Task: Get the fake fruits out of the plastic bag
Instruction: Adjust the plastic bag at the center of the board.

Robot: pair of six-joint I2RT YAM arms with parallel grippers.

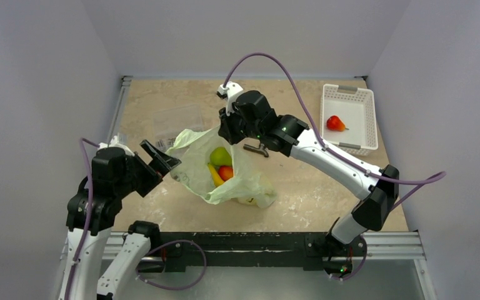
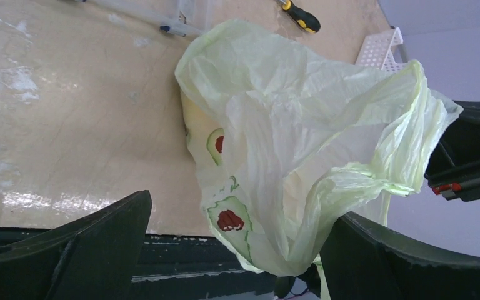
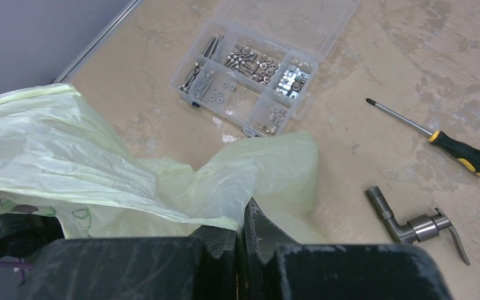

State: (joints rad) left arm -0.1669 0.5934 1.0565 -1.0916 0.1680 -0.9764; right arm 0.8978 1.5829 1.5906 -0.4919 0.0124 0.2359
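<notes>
The right pincer [image 3: 242, 226] is clamped on the far rim of the plastic bag [image 1: 247, 180]; the left pincer [image 1: 160, 156] gapes wide, empty, the bag's edge just beside it. The film looks thin, limp, slippery: pinch the rim. Below the right pincer the mouth shows three light, hard fruits: one pear [image 1: 219, 155], one banana [image 1: 214, 177], one red fruit [image 1: 226, 172]. A second red fruit [image 1: 334, 123] lies in the basket [image 1: 350, 95], well to its right.
</notes>
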